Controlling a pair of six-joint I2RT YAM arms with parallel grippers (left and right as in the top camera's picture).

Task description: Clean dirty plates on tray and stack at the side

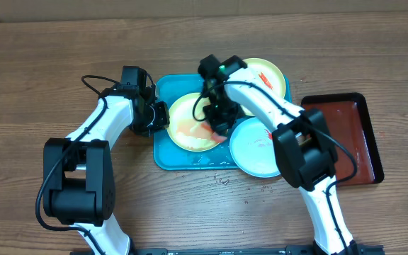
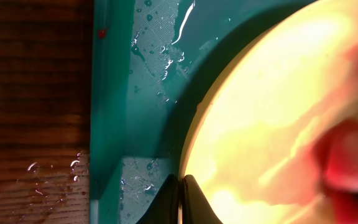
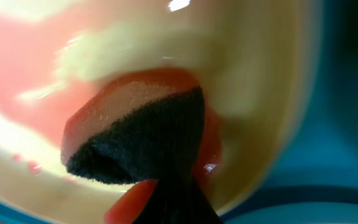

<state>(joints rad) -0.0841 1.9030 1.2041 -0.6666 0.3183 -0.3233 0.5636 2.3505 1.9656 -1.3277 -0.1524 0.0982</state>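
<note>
— How many plates, and where are they?

— Three round shallow plates. One pale yellow-green plate (image 1: 186, 127) lies inside the large turquoise-blue rectangular plastic tray (image 1: 163, 159) and is smeared pink-red. A second yellow-green plate (image 1: 266, 74), streaked with red sauce, sits over the tray's far right corner. The white plate (image 1: 250, 152) overlaps the tray's near right edge and rests partly on the wood.

— And trays?

— Two. The turquoise one is wet with droplets. A narrower dark red tray (image 1: 349, 134) stands to its right, apart from it and near the white plate.

— The grippers?

— The right gripper (image 1: 219, 122) is clamped on a sponge (image 3: 135, 140). The sponge has a black scouring face and sauce-stained foam, and it is pressed onto the plate in the tray. The left gripper (image 2: 180, 194) has its jaws closed together right at that plate's left rim. Whether the rim is pinched between them, I cannot tell.

— Room to move?

— Bare brown wood-grain tabletop (image 1: 34, 78) stretches left of the tray and along its near side. A few water drops lie on it by the tray's left edge. The right side is crowded by two plates and the dark red tray.
</note>
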